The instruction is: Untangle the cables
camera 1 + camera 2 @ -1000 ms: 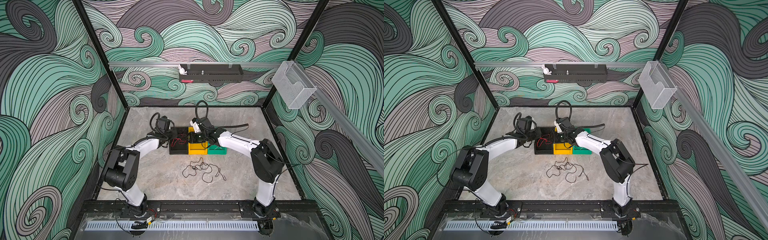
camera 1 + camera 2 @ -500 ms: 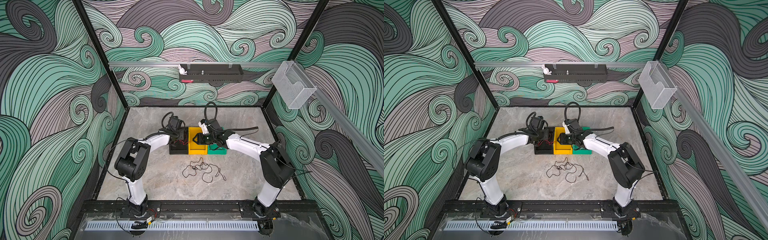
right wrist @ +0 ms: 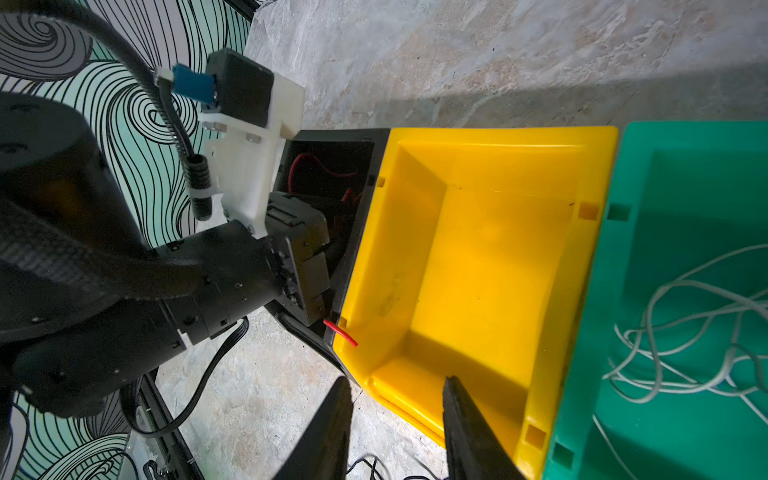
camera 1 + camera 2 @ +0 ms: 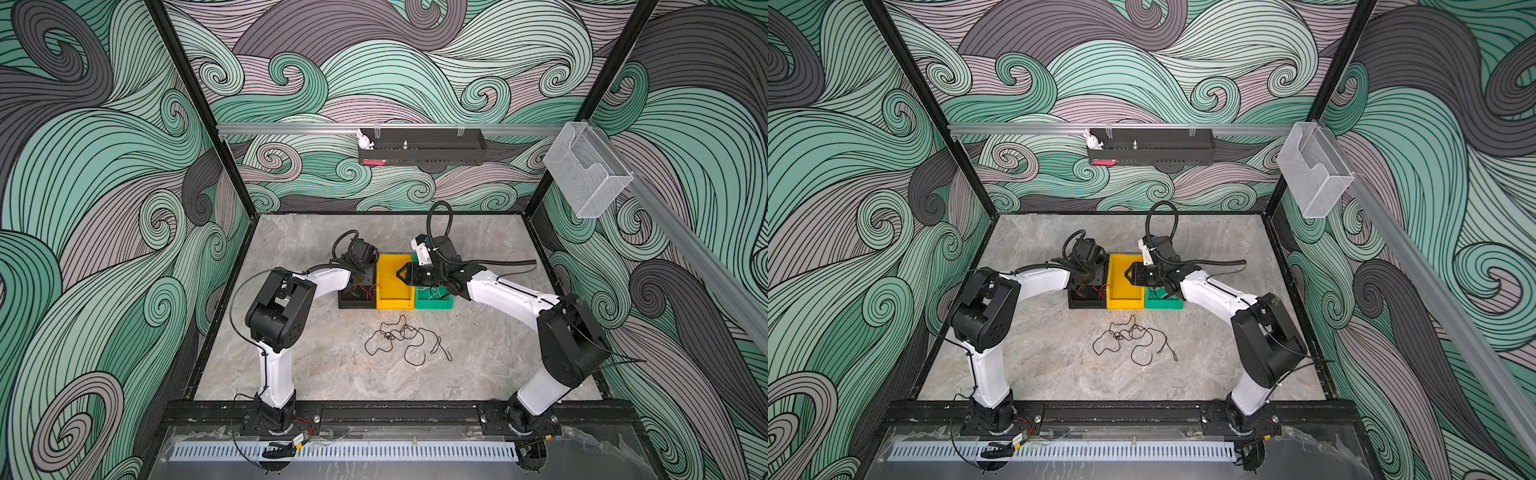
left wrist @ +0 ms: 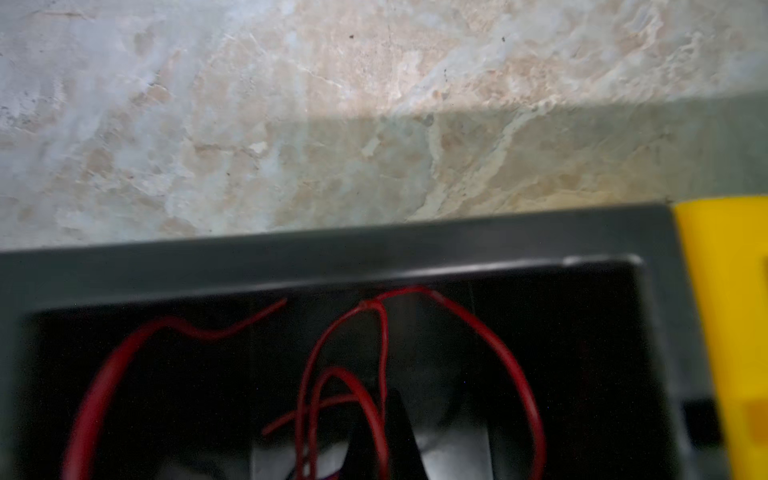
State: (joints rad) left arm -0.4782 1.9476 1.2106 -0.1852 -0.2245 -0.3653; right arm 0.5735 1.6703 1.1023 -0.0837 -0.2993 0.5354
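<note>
In both top views, 1 black cable (image 4: 405,343) is lying tangled on the table, unsorted. Left wrist: left gripper (image 5: 386,440), clamped shut, is sitting among the red cable (image 5: 490,332) in the black bin (image 5: 332,257), hold unclear. Right wrist: right gripper (image 3: 397,380) is hovering part-open, empty; white cable (image 3: 665,353) is resting in the green bin (image 3: 685,187).

3 bins (image 4: 392,278); 2 arms (image 4: 328,279); cables (image 4: 388,336) in 3 colours, exact count unclear
</note>
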